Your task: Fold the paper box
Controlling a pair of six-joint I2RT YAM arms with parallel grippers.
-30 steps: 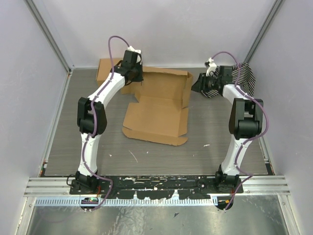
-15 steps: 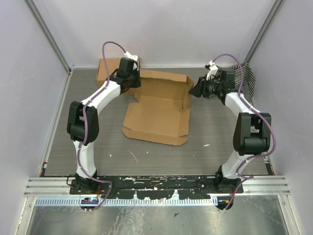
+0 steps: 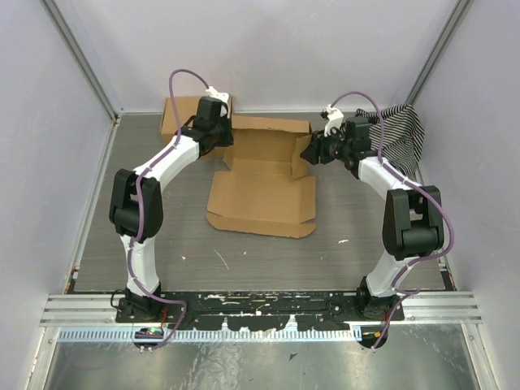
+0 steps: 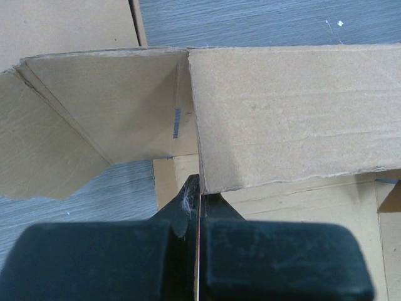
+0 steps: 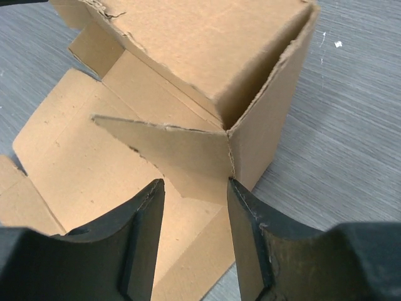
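The paper box (image 3: 262, 188) is a brown die-cut cardboard sheet lying mid-table, with its back wall and side flaps raised. My left gripper (image 3: 219, 136) is at the box's back left corner. In the left wrist view it (image 4: 199, 188) is shut on the thin edge of a standing flap (image 4: 282, 119). My right gripper (image 3: 312, 153) is at the box's back right corner. In the right wrist view it (image 5: 191, 195) is open, its fingers (image 5: 243, 213) astride a folded-in tab (image 5: 182, 153) beside the raised side wall (image 5: 269, 119).
A compact brown cardboard box (image 3: 174, 119) sits at the back left, behind my left arm. A black-and-white striped cloth (image 3: 401, 130) lies at the back right, behind my right arm. Grey walls enclose the table on three sides.
My right gripper has moved left onto the box's back right corner, and the right flap now stands closer in. My left gripper shifted slightly left early on, then held still.
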